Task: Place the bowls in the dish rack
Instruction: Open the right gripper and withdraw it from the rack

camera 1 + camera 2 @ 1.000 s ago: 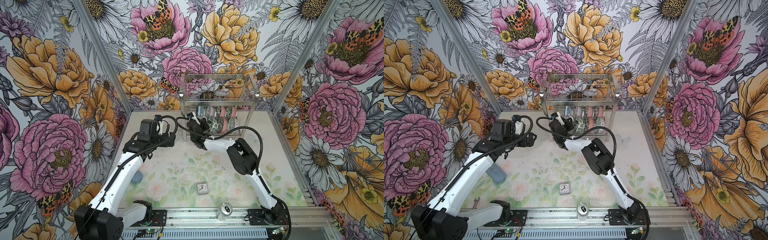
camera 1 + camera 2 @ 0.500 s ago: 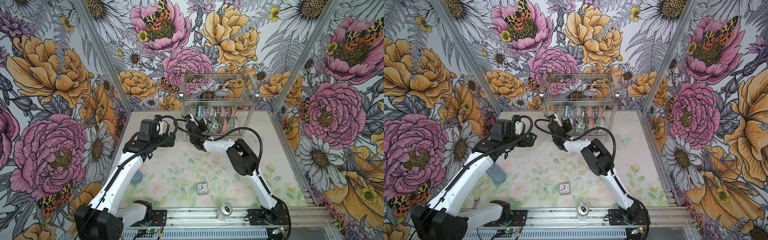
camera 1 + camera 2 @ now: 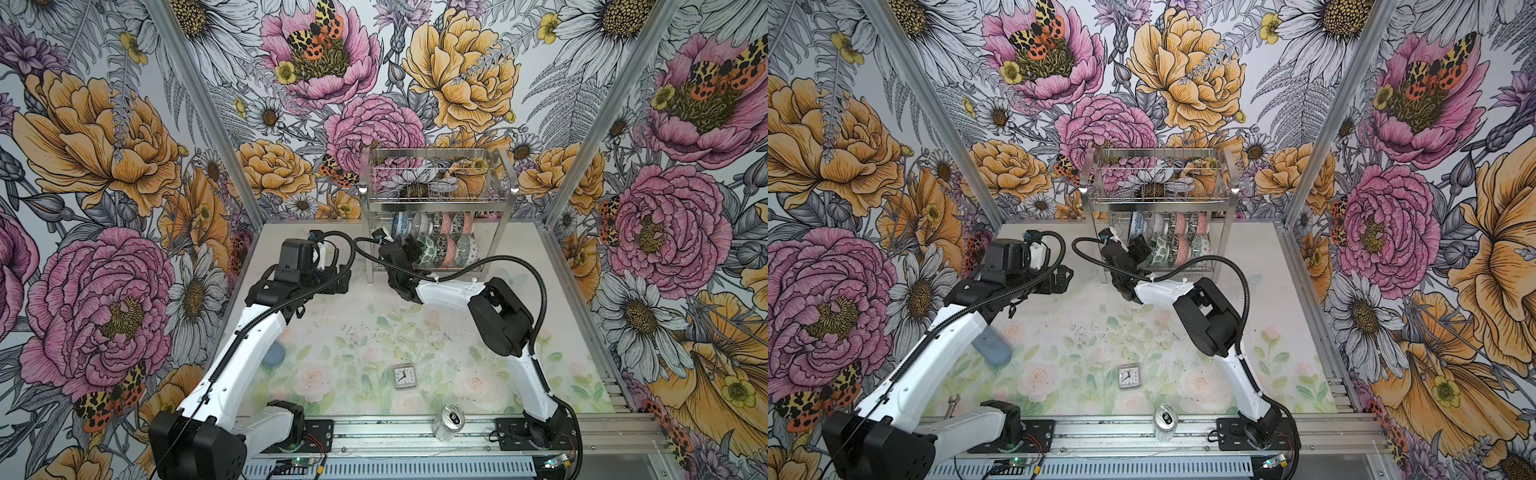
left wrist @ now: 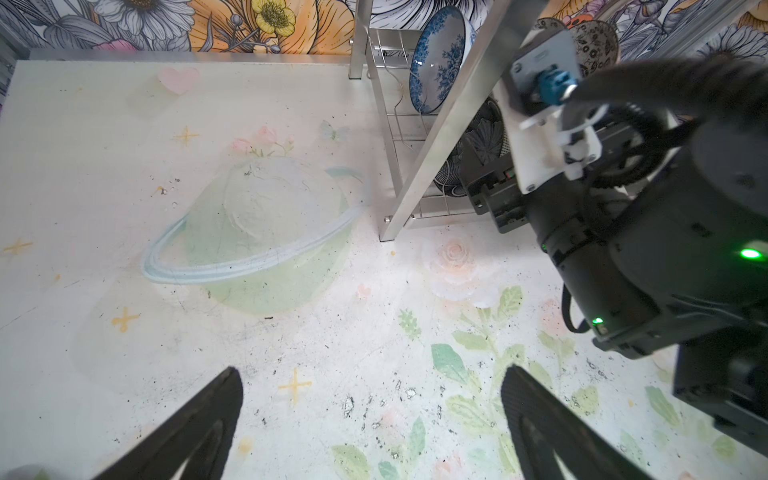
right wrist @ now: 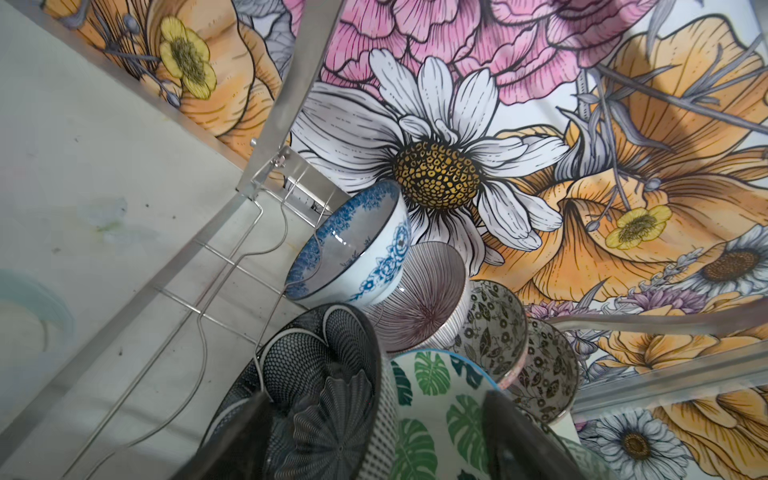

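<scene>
The dish rack [image 3: 436,199] [image 3: 1158,199] stands at the back of the table, with several bowls [image 3: 440,239] [image 3: 1177,241] on edge in two rows in its lower tier. My right gripper [image 3: 409,247] [image 3: 1140,247] [image 5: 374,395] is open at the left end of the front row. Its fingers straddle the rim of a dark patterned bowl [image 5: 316,374], and one finger lies over a green leaf bowl [image 5: 436,399]. Behind stand a blue floral bowl [image 5: 357,249] [image 4: 440,58] and a striped bowl [image 5: 424,299]. My left gripper [image 3: 343,278] [image 3: 1065,276] [image 4: 372,374] hangs open and empty over the table left of the rack.
A small square clock [image 3: 404,376] [image 3: 1128,376] lies front centre and a silver can [image 3: 451,419] [image 3: 1166,422] stands on the front rail. A blue-grey rounded object [image 3: 992,349] lies partly under the left arm. A wrench [image 3: 951,405] lies at the front left.
My right gripper's jaws have spread wide at the rack, letting go of the dark patterned bowl, which now rests in the lower tier. The left arm has not moved.
</scene>
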Controlling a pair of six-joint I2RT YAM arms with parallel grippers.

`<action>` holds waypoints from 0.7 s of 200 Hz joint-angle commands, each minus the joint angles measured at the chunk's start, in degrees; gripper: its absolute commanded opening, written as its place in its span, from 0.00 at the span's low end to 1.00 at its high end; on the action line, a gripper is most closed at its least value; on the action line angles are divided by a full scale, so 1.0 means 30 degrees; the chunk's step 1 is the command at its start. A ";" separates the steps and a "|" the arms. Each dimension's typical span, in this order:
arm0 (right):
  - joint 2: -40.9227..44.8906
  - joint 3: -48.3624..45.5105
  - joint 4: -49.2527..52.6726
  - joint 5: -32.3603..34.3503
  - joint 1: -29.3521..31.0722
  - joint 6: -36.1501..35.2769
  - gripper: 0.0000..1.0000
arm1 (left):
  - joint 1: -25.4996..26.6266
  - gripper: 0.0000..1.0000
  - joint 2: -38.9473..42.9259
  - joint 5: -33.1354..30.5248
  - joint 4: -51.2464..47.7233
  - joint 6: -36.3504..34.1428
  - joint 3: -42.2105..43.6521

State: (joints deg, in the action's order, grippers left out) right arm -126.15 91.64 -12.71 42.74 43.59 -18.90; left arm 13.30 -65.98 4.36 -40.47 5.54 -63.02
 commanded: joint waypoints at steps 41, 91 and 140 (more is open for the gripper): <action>0.5828 -0.5420 -0.2170 -0.3572 -0.0347 0.1683 1.00 | -0.0105 0.99 0.0267 0.0057 0.0474 -0.0206 0.0185; 1.1969 -1.1543 -0.3049 -0.5165 -0.1232 0.3738 1.00 | 0.0077 0.99 0.1286 -0.1523 0.2206 -0.0104 0.0980; 2.0071 -2.0171 -0.4970 -0.2751 -0.5622 0.8434 1.00 | 0.0804 0.99 0.4642 -0.8491 1.2175 0.0340 0.7986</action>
State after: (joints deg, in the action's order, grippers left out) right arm -73.89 40.97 -23.27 28.88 32.73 -3.25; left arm 14.20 -57.04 -8.19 -26.20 7.51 -51.66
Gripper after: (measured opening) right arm 0.996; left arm 0.986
